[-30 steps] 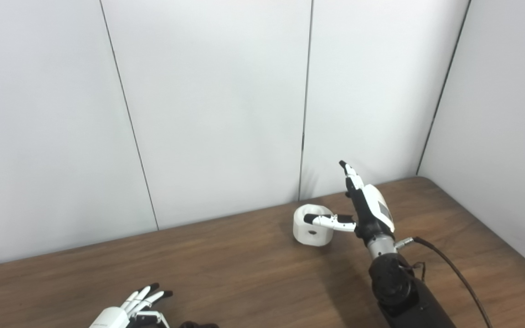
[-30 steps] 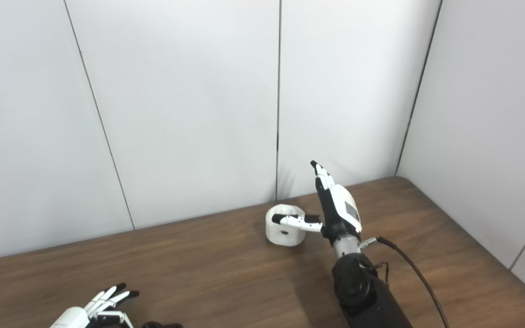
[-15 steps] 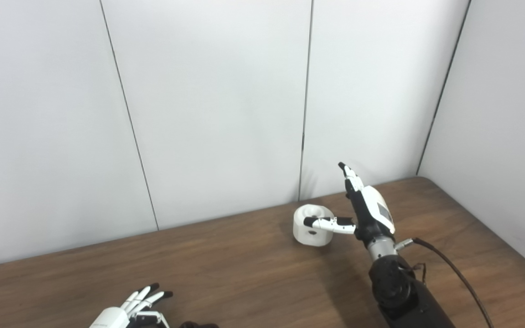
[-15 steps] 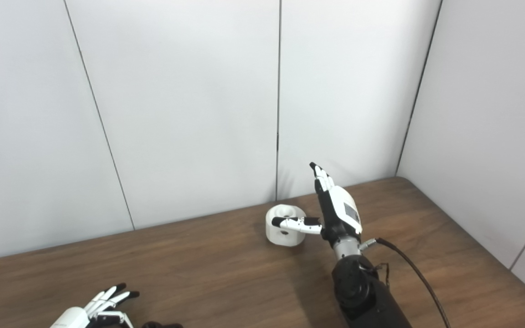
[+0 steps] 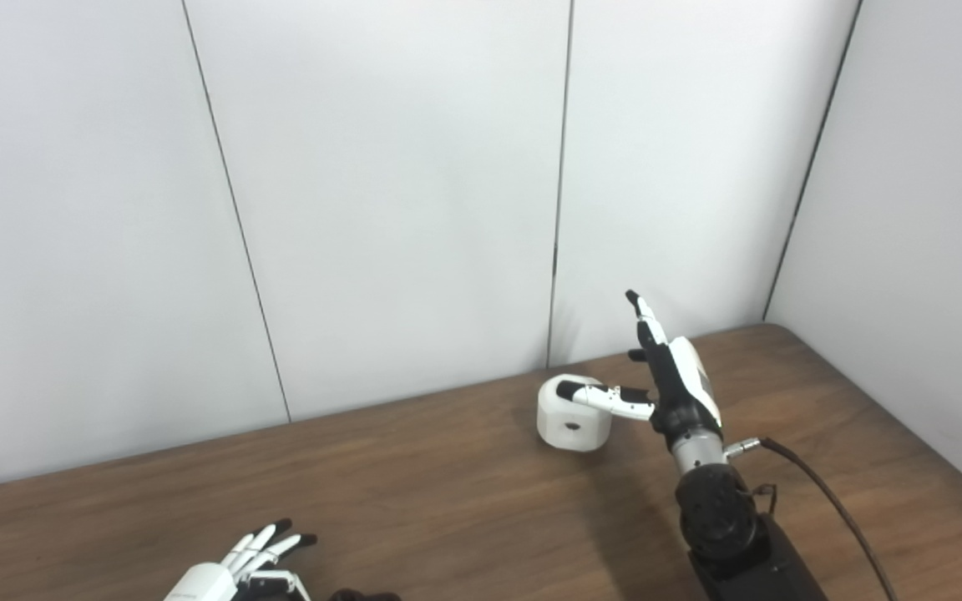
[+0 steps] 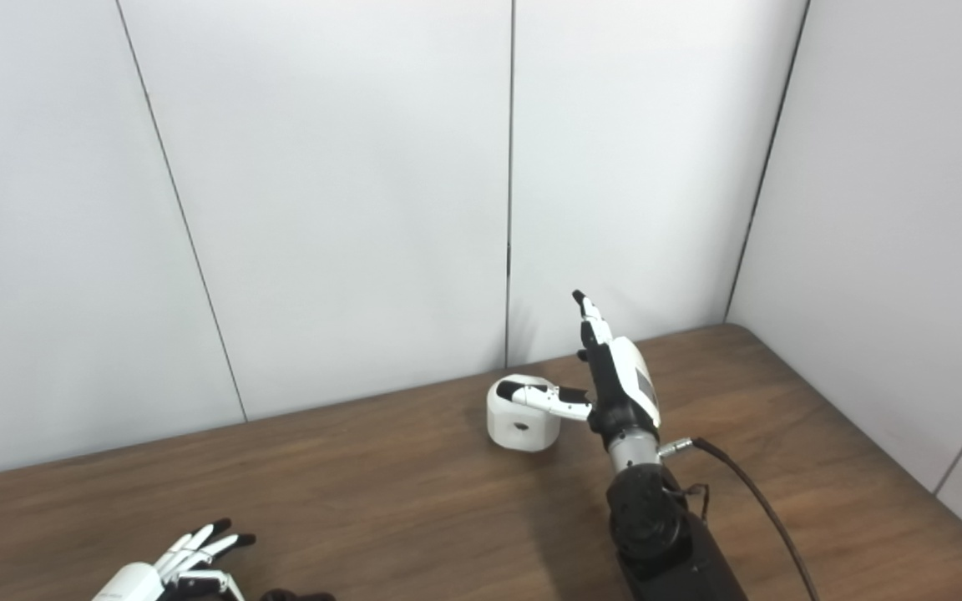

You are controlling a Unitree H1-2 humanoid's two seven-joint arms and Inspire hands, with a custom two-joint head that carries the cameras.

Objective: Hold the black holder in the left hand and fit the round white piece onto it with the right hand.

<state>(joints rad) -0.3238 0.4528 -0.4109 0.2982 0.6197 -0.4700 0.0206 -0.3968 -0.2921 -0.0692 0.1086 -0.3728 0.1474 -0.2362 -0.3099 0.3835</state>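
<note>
The round white piece (image 5: 573,415) sits on the counter (image 5: 448,492) near the back wall, its recessed top facing up. The right hand (image 5: 671,386) stands beside it, fingers spread upward, thumb laid over its top, likely lining up a grasp; it holds nothing. The left hand (image 5: 235,572) waits spread at the near edge by a dark shape (image 5: 364,595), probably the black holder.

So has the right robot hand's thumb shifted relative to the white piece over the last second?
Yes. The thumb of the right robot hand has risen from across the side of the round white piece to over its top rim; the piece stayed put.
</note>
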